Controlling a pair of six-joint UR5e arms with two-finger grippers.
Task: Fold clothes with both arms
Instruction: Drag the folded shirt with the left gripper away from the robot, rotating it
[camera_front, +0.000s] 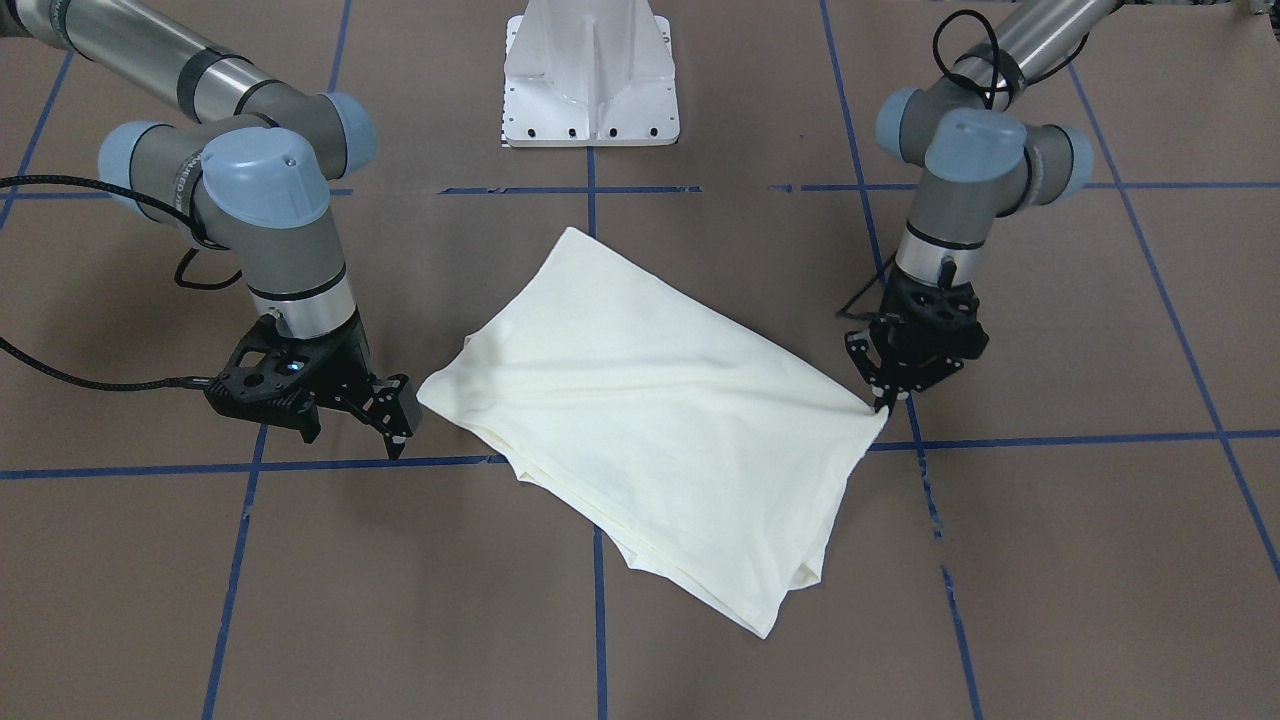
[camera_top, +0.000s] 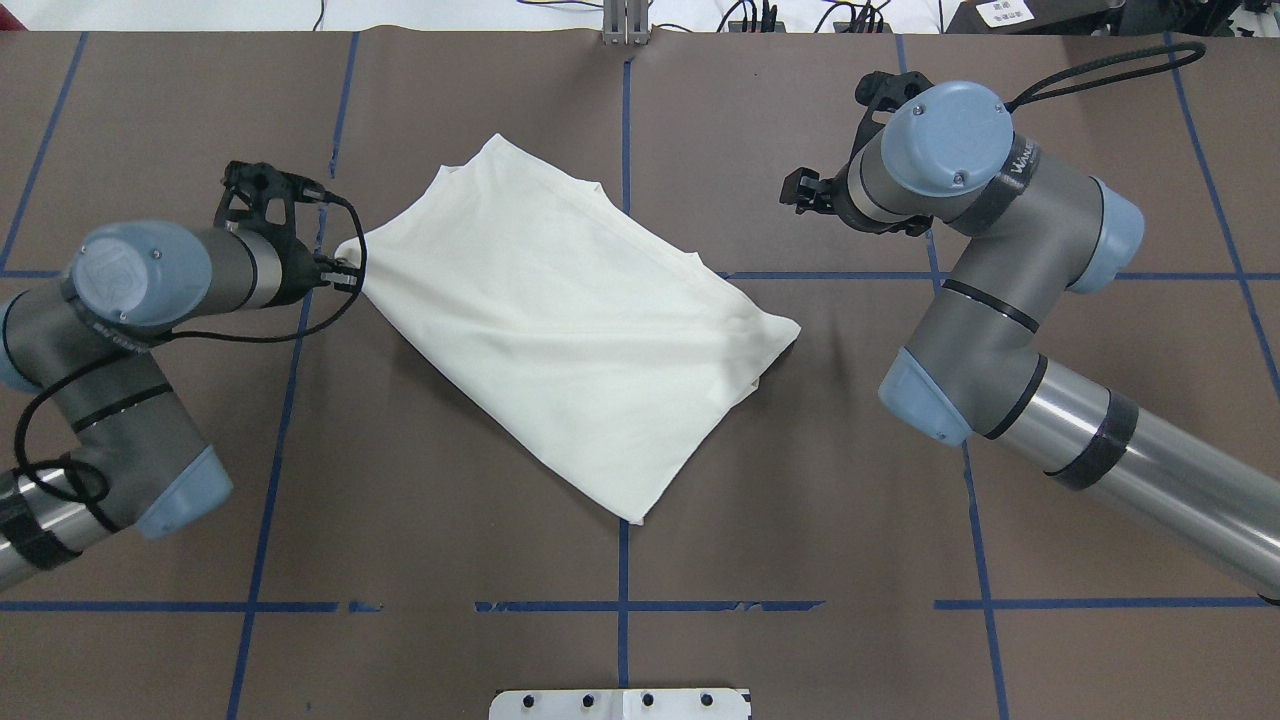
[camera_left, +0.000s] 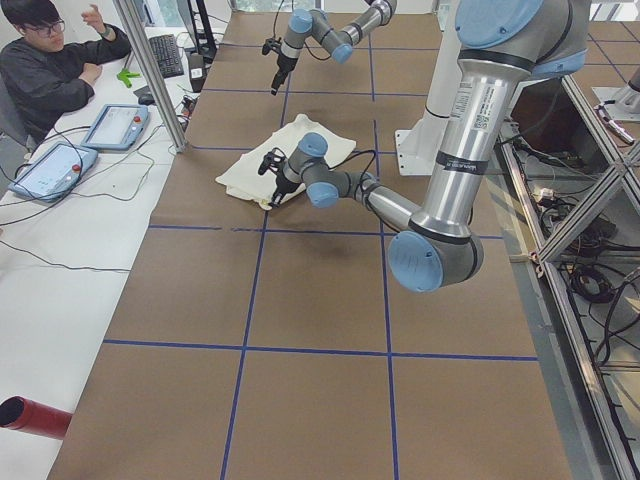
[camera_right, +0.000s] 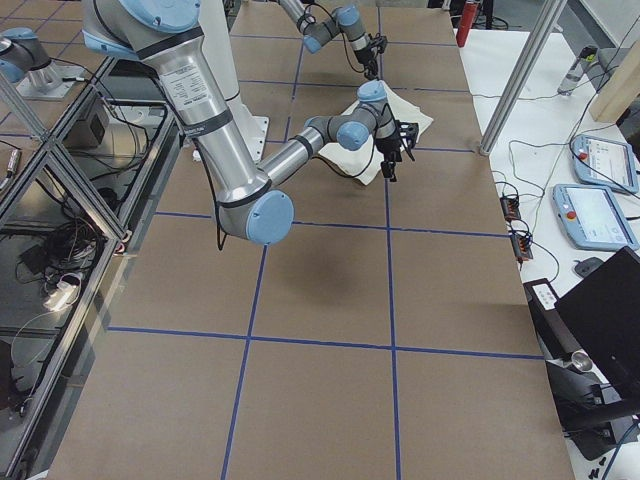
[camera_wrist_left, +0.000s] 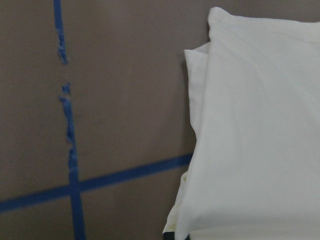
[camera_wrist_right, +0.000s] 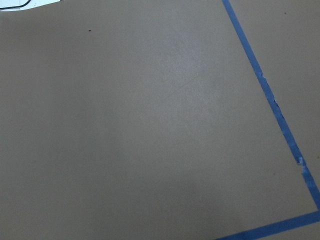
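Table (camera_front: 1100, 560): brown sheet, blue tape (camera_front: 600, 620) grid, white base (camera_front: 592, 90) at the robot's edge. Shirt (camera_front: 650, 400): cream, folded in layers, askew at centre over a tape crossing. Left gripper (camera_front: 885, 402): pinched on one shirt corner. Right gripper (camera_front: 398, 425): near the opposite corner, off the cloth; its fingers are apart. Side desk (camera_left: 60, 300): white, two pendants (camera_left: 115, 125), seated person (camera_left: 50, 70).
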